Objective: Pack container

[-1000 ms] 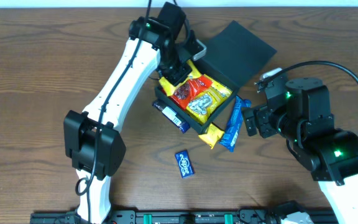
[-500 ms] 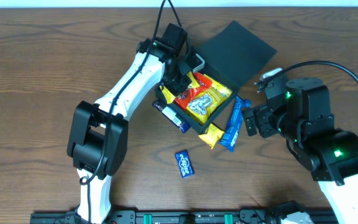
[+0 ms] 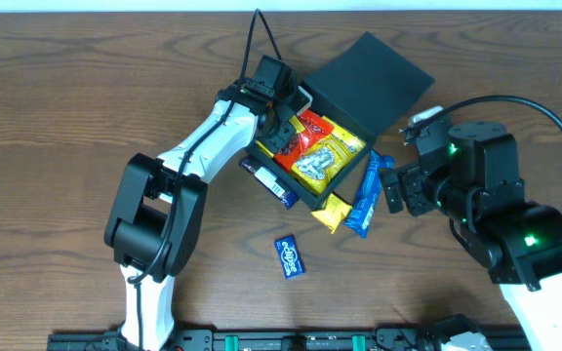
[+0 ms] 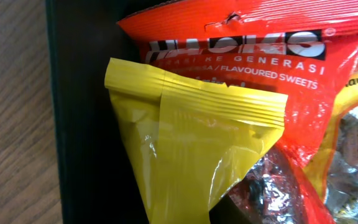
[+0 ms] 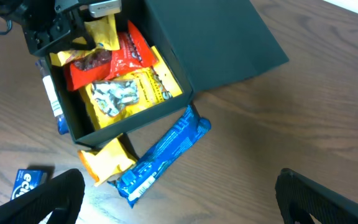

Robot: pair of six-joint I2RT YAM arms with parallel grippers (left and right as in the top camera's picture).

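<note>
The container is a dark square box with its lid hinged back, holding red, yellow and silver snack packets. My left gripper reaches into its left corner. In the left wrist view a yellow packet runs down toward the jaws, over a red packet and beside the dark box wall. The jaws are almost out of frame, so their grip is unclear. My right gripper hovers open to the right of the box, with nothing between its fingers.
A long blue bar and an orange-yellow packet lie against the box's lower right side. A dark bar sits at its lower left. A small blue packet lies alone nearer the front edge.
My left arm has swung and lowered, carrying its gripper down from above the box into its left corner. The right arm and the loose packets have stayed where they were.
</note>
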